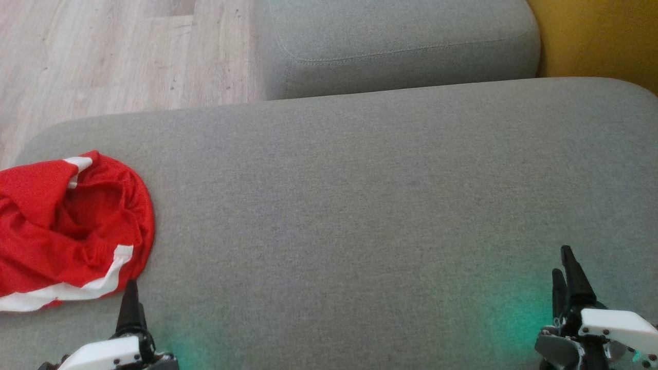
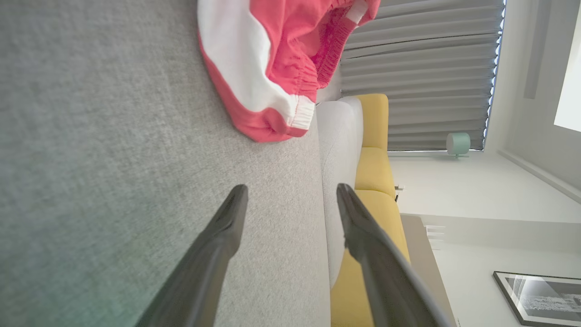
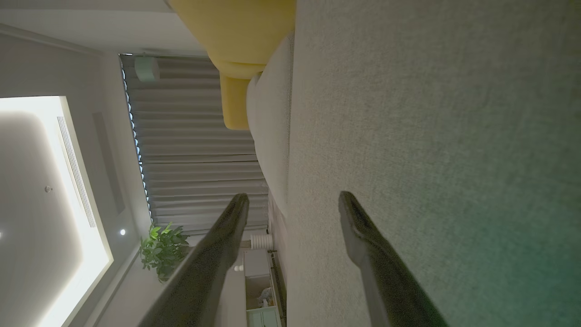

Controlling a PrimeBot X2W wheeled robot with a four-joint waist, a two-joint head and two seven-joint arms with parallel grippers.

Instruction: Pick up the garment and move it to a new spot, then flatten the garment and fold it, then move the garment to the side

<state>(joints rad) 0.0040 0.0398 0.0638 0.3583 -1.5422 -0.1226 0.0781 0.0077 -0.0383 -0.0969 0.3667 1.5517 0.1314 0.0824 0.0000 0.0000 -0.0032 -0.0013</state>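
The red garment point(image 1: 72, 226) lies crumpled at the left edge of the head view on the grey cushion point(image 1: 360, 205). The frame cuts off its left part, so its full outline cannot be made out. It is thin cloth with white bands and a gathered elastic hem, bunched into a rounded heap. The cushion is coarse woven fabric with rounded corners. At lower left, the left gripper point(image 2: 290, 190) has its jaws apart, near the garment. At lower right, the right gripper point(image 3: 292, 197) has its jaws apart over bare cushion.
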